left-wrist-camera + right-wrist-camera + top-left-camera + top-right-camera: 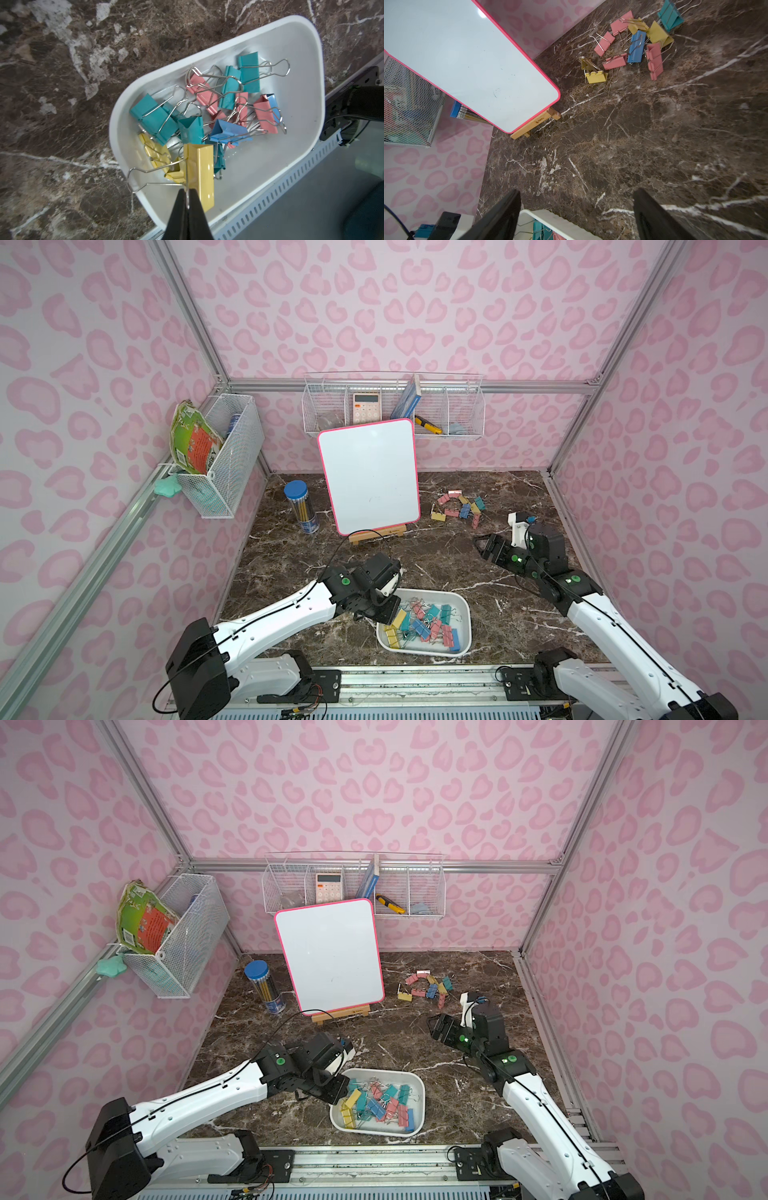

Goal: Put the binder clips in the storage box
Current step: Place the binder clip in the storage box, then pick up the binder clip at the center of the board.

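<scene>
Overhead stereo pair; two close wrist views

The white storage box [453, 600] is sitting near the worktop's [449, 564] front, holding jumbled pastel binder clips [428, 624]. A yellow clip [200, 170] is hanging over it, wire handle pinched in the left hand [188, 194]. Farther back, other clips [459, 506] are lying loose.

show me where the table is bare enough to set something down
Bare marble lies between the easel, the loose clips and the box, and in front of the pencil jar. Crowded: the box, where the left gripper holds a yellow clip.
</scene>
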Controlling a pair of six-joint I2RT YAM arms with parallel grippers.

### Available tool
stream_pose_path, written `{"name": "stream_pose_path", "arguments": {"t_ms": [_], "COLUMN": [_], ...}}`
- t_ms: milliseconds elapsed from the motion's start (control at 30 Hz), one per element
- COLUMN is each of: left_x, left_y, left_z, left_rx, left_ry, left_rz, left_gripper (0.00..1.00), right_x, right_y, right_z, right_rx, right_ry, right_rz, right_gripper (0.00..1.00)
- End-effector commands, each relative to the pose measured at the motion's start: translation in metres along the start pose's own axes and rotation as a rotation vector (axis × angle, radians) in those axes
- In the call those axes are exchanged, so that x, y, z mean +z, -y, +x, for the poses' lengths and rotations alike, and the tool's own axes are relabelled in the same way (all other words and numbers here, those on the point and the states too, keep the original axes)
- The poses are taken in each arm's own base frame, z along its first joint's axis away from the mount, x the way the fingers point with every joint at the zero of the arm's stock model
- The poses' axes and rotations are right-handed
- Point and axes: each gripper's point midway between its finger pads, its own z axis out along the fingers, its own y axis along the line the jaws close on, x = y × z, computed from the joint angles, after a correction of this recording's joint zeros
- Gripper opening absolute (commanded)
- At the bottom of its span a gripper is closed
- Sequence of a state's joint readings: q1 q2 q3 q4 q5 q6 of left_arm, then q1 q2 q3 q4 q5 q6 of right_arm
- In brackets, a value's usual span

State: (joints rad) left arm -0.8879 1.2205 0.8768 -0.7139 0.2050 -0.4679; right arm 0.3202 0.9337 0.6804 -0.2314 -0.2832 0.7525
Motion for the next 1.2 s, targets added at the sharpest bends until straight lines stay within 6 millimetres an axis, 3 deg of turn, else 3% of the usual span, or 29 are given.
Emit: {"name": "stream_pose_path", "arguments": {"t_ms": [0, 133, 200, 367, 433, 533, 667, 833, 1033, 1167], "left_x": [0.004, 0.01, 0.003, -0.051, -0.081, -0.112, -0.131, -0.129, -0.126, -0.129], "left_y": [0.02, 0.009, 0.006, 0.01, 0.003, -0.007, -0.013, -0.013, -0.02, -0.024], "left_z": [0.001, 0.01, 0.004, -0.034, -0.05, -0.072, -0.09, -0.087, -0.077, -0.075], "left_rx": [0.046, 0.033, 0.027, 0.044, 0.001, 0.032, 0.054, 0.047, 0.035, 0.032], "left_ry": [-0.011, -0.041, 0.008, 0.254, 0.381, 0.556, 0.653, 0.643, 0.63, 0.639], "left_rz": [0.094, 0.024, 0.003, -0.026, -0.081, -0.143, -0.178, -0.152, -0.16, -0.173], "left_gripper": [0.05, 0.14, 0.3, 0.58, 0.76, 0.99, 0.99, 0.99, 0.99, 0.99], "right_x": [-0.001, 0.002, 0.005, 0.026, 0.04, 0.064, 0.098, 0.139, 0.157, 0.17], "right_y": [-0.005, 0.0, 0.007, 0.023, 0.028, 0.044, 0.069, 0.083, 0.113, 0.12], "right_z": [-0.011, -0.026, -0.039, -0.073, -0.087, -0.103, -0.106, -0.09, -0.088, -0.083], "right_rx": [-0.011, 0.008, 0.015, 0.04, 0.018, -0.044, -0.098, -0.199, -0.259, -0.268], "right_ry": [0.037, 0.073, 0.101, 0.134, 0.136, 0.125, 0.056, -0.06, -0.114, -0.157], "right_rz": [-0.003, 0.06, 0.132, 0.319, 0.398, 0.52, 0.639, 0.656, 0.812, 0.83], "right_gripper": [0.87, 0.86, 0.85, 0.78, 0.78, 0.79, 0.7, 0.66, 0.53, 0.49]}}
